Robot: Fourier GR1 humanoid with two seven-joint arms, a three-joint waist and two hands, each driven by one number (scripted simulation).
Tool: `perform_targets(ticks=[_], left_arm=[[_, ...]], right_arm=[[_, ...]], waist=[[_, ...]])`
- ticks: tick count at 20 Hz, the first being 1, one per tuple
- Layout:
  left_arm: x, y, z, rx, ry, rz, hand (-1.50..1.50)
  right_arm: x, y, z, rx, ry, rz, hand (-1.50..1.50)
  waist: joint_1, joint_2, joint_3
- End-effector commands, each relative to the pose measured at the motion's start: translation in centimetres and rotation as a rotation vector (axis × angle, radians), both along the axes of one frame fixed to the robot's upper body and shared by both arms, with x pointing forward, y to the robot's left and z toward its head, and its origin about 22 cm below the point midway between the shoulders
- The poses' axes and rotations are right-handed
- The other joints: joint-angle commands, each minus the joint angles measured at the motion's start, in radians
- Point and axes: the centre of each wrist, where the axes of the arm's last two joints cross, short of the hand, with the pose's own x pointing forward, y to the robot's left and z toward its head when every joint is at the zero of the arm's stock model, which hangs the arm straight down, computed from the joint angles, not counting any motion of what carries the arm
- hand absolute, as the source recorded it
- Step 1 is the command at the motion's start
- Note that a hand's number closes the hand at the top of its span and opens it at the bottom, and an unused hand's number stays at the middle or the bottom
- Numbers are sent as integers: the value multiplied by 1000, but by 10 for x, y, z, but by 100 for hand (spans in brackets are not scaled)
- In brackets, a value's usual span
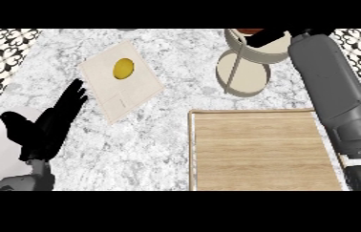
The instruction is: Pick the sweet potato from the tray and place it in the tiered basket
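1. Bench (141,145): grey-white marble top, fills most of the frame. Patterned black-and-white tile shows at the upper left and upper right corners.
2. Tray (261,152): light wood with a raised rim, lower right of frame. Its bare wood surface shows and no sweet potato is seen on it.
3. Tiered basket (247,59): cream, upper right of frame, above the tray. Round lower tier near the tray's top edge, upper tier above it, thin upright posts between them.
4. A reddish-brown sliver (248,31) shows at the upper tier's top edge, next to the right hand. Cannot tell from this view whether it is the sweet potato.
5. Right hand (271,35): black, at the top edge of the frame over the upper tier. Mostly hidden, so cannot tell if its fingers are spread or curled. Its grey forearm (328,83) runs down the right edge and crosses the tray's right side.
6. Left hand (53,119): lower left of frame, fingers straight and spread, pointing up-right, holding nothing.
7. Cutting board (120,80): pale, tilted, upper left of frame, just beyond the left hand's fingertips. A yellow lemon (123,68) lies on its upper part.
8. Board and lemon sit well apart from the tray and basket, with bare marble between.
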Motion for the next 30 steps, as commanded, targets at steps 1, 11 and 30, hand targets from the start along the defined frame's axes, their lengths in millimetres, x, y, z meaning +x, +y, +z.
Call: perform_targets(ticks=[1, 11, 30], left_arm=[[4, 4, 0, -14, 7, 10, 0], [7, -5, 0, 1, 10, 10, 0], [9, -8, -6, -3, -40, -16, 0]], right_arm=[[4, 9, -1, 111, 27, 12, -150], [9, -22, 29, 553, 91, -8, -150], [-83, -265, 88, 783, -101, -302, -150]], waist=[[-1, 4, 0], [-8, 3, 1], [26, 26, 3]])
